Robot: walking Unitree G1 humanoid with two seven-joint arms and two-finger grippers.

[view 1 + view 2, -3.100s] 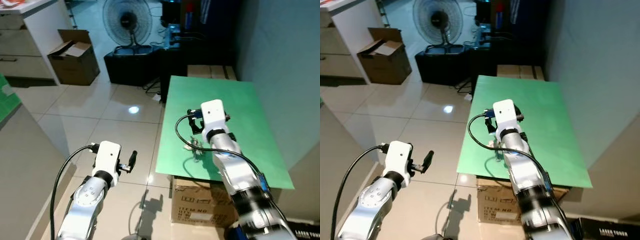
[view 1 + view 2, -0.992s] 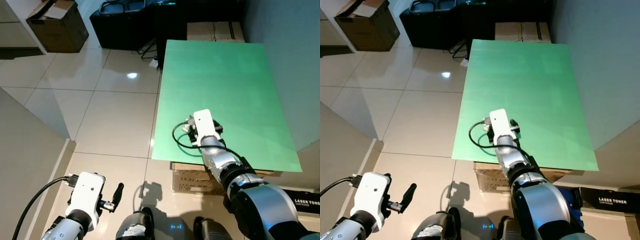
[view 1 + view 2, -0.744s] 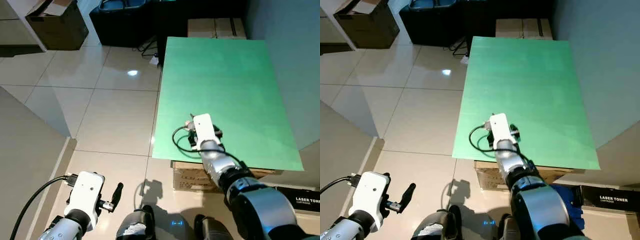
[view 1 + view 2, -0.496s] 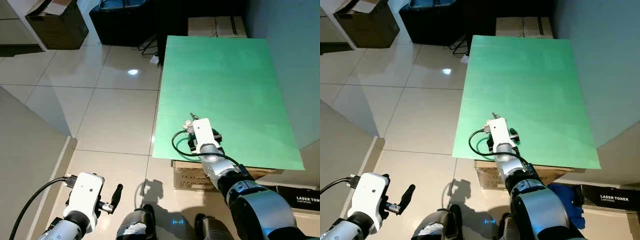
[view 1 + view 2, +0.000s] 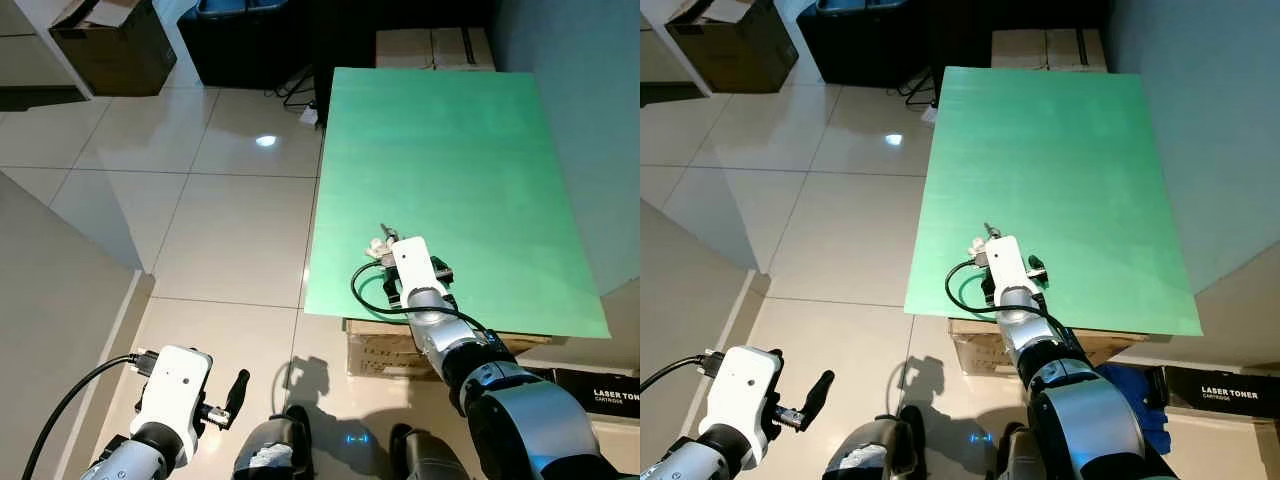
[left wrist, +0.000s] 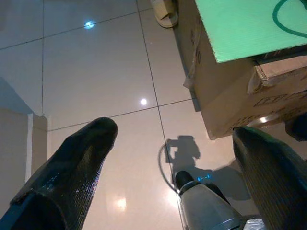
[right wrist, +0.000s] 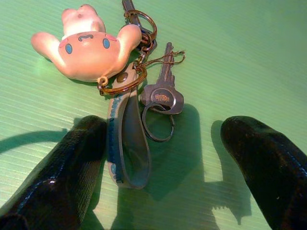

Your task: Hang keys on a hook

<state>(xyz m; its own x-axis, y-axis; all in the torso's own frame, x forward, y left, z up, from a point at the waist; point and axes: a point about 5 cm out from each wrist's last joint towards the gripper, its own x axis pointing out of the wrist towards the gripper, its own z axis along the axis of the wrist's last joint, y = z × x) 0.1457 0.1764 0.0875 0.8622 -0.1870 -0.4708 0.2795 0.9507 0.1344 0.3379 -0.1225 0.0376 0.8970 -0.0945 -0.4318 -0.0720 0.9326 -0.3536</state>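
The bunch of keys [image 7: 162, 93] lies flat on the green board [image 5: 450, 150] near its front left corner. It has a cream bunny charm [image 7: 86, 45], a grey strap [image 7: 127, 143] and a silver key. My right gripper [image 7: 163, 163] is open just above the board, one black finger [image 7: 62, 177] on each side of the strap's near end, touching nothing. From the head camera the keys [image 5: 379, 242] peek out just beyond my right wrist [image 5: 412, 262]. My left gripper [image 6: 172, 158] hangs open high over the tiled floor.
The green board rests on a cardboard box [image 5: 390, 350]. A grey wall [image 5: 590, 120] runs along its right side. An open cardboard box [image 5: 110, 45] and black bins [image 5: 250, 40] stand at the back left. A pale wall corner [image 5: 50, 300] is on my left.
The camera has tilted down and moved closer. My right wrist has come down to the keys, which were already in view. The keys have not moved.
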